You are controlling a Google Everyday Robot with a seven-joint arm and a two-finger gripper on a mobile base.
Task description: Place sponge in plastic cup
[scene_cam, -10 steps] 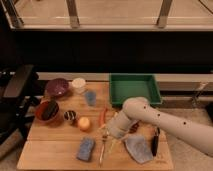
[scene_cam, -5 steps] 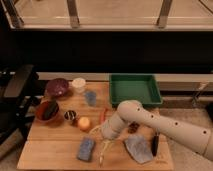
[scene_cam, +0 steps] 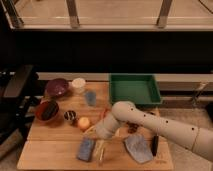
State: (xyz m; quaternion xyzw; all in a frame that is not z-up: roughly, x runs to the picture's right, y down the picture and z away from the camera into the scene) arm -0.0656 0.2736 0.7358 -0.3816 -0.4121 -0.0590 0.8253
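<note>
The sponge (scene_cam: 85, 149), a small blue-grey block, lies flat near the front edge of the wooden table (scene_cam: 50, 150). The plastic cup (scene_cam: 90, 97), translucent and bluish, stands upright further back, right of the white container. My gripper (scene_cam: 100, 150) points down at the table just right of the sponge, apart from it. It is open and holds nothing. The pale arm reaches in from the lower right, and its wrist (scene_cam: 108, 127) covers the table's middle.
At the back stand a green tray (scene_cam: 134, 89), a purple bowl (scene_cam: 56, 87) and a white lidded container (scene_cam: 78, 84). At the left are a red-brown bowl (scene_cam: 46, 110), a dark can (scene_cam: 70, 116) and an orange (scene_cam: 83, 122). A grey-blue pad (scene_cam: 137, 148) and a black pen (scene_cam: 155, 145) lie at the right front.
The arm's elbow and wrist have shifted left, bringing the gripper closer beside the sponge. No object has moved.
</note>
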